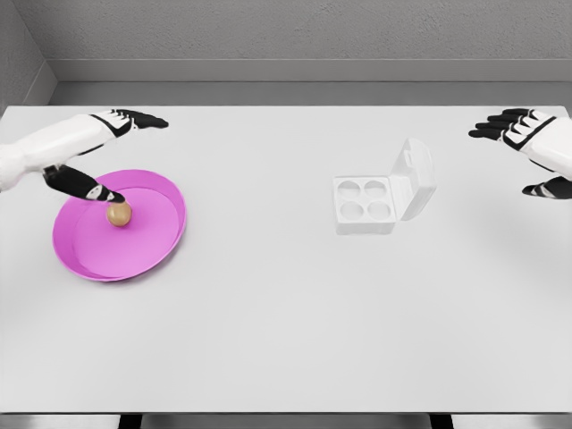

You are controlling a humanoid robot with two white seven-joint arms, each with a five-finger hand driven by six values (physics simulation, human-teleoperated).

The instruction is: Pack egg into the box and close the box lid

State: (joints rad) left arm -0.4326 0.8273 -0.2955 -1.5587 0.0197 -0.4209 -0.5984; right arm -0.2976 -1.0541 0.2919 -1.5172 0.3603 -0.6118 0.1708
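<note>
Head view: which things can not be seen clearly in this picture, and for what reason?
- Egg on the pink plate: the left hand hangs over it; whether the thumb touches it cannot be told.
- Right hand: the picture's right edge cuts it off.
- Egg box: white on the white table, so its edges are faint; its four cups look empty, and the inside of the open lid is hard to read.

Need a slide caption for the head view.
Left hand open over egg in pink plate; four-cup box open.

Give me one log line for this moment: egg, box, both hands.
egg: in pink plate | box: lid open, empty | left robot hand: open over egg | right robot hand: open, idle
</note>
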